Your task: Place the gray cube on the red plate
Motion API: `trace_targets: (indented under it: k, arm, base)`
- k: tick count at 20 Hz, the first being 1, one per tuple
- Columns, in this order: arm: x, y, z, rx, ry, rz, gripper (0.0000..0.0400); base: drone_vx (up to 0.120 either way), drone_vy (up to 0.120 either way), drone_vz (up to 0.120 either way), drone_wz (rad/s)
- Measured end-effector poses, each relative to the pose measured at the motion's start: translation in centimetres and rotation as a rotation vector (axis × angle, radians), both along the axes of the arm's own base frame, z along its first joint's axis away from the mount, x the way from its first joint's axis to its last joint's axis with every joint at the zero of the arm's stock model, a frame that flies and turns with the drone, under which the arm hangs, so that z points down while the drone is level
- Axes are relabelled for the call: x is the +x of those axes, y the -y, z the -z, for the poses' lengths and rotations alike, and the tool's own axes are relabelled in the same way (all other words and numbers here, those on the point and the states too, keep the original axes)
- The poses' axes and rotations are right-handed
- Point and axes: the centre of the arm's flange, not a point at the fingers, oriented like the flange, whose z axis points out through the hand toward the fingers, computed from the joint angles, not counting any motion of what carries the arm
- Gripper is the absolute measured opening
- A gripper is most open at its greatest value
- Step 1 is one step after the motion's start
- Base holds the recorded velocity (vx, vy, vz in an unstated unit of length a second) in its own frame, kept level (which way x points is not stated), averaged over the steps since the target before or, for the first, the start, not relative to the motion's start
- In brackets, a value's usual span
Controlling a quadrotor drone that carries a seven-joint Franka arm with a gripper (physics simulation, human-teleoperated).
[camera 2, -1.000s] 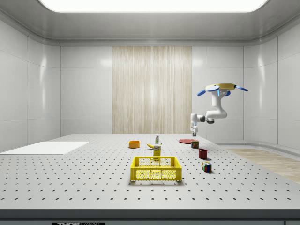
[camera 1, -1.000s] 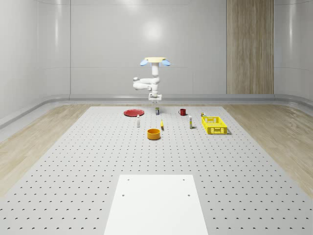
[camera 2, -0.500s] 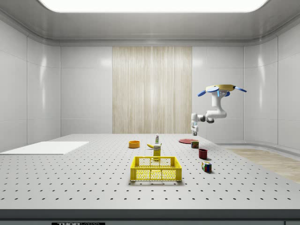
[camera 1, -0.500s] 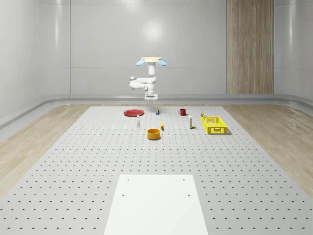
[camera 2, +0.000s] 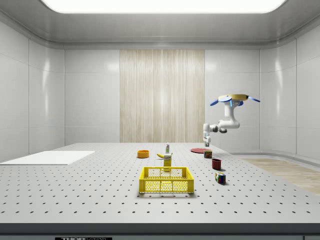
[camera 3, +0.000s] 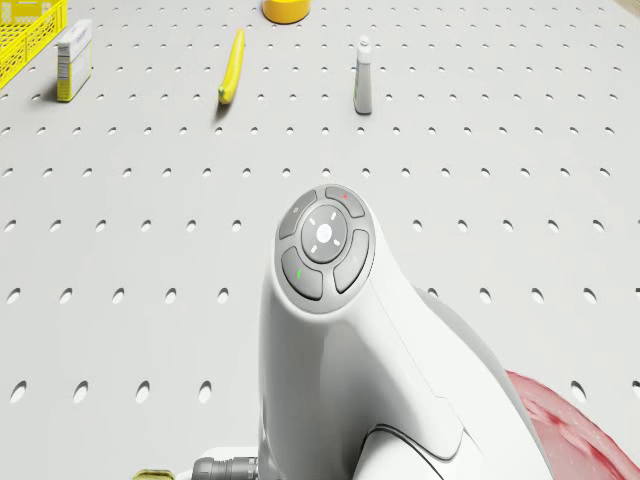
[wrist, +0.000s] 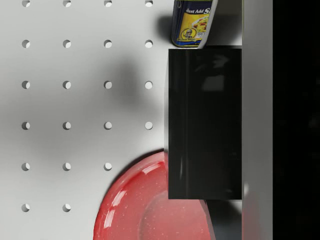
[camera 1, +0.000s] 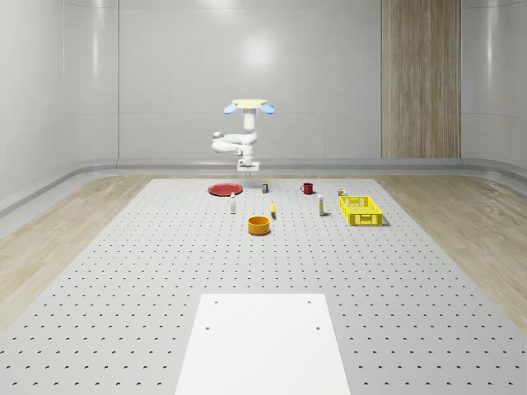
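Observation:
The drone (camera 1: 249,105) hovers over the far end of the table, just to the right of the red plate (camera 1: 224,189) in the whole-scene view. Its arm hangs down, and the gripper (camera 1: 245,171) is well above the table beside the plate's edge. In the wrist view a dark gray cube (wrist: 205,122) sits against a gripper finger (wrist: 257,120), held above the rim of the red plate (wrist: 150,205). From the side, the gripper (camera 2: 205,140) hangs above the plate (camera 2: 200,149).
A labelled can (wrist: 192,22) stands close to the plate. Nearer the camera lie a small bottle (camera 1: 233,206), an orange bowl (camera 1: 259,225), a banana (camera 1: 272,211), a red mug (camera 1: 307,188) and a yellow crate (camera 1: 361,210). A white sheet (camera 1: 262,341) covers the near table.
The drone, arm and gripper have shifted to the whole-scene view's left, from above the can towards the red plate, still carrying the cube.

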Motion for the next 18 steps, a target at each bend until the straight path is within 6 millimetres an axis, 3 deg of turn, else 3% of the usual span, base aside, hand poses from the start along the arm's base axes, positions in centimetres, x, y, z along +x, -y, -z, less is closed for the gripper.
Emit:
trace_targets:
  k: [18]
  arm:
    - [0.00,0.00,0.00,0.000,0.000,0.000,0.0250]
  base:
    - [0.000,-0.120,-0.038,0.000]
